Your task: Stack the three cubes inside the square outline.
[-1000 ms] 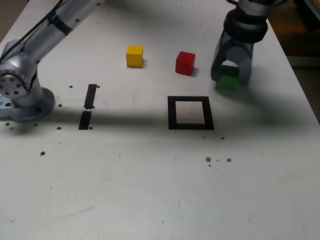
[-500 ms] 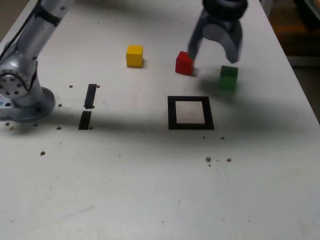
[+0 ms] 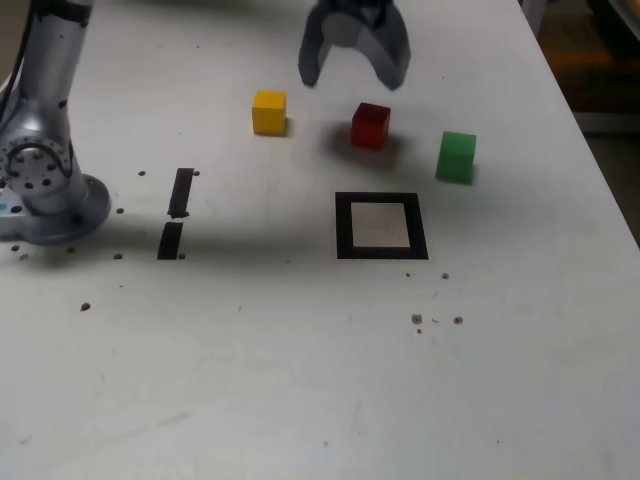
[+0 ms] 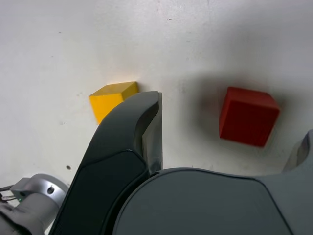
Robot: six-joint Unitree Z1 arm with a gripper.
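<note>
The three cubes lie apart on the white table, none inside the square outline (image 3: 343, 226). In the exterior view the yellow cube (image 3: 269, 112) is far left, the red cube (image 3: 370, 126) is in the middle, and the green cube (image 3: 456, 157) is to the right, just beyond the outline's far right corner. My gripper (image 3: 352, 75) hangs open and empty above the red cube. In the wrist view a dark finger (image 4: 134, 137) partly covers the yellow cube (image 4: 110, 100). The red cube (image 4: 248, 116) lies between the jaws' line.
The arm's base (image 3: 45, 195) stands at the exterior view's left. Two short black tape strips (image 3: 180, 192) lie beside it. Small dark specks (image 3: 417, 319) dot the table in front of the outline. The table's edge runs along the exterior view's right.
The gripper opened and let go of the green cube, which stays on the table. It then rose and swung toward the exterior view's left, to above the red cube.
</note>
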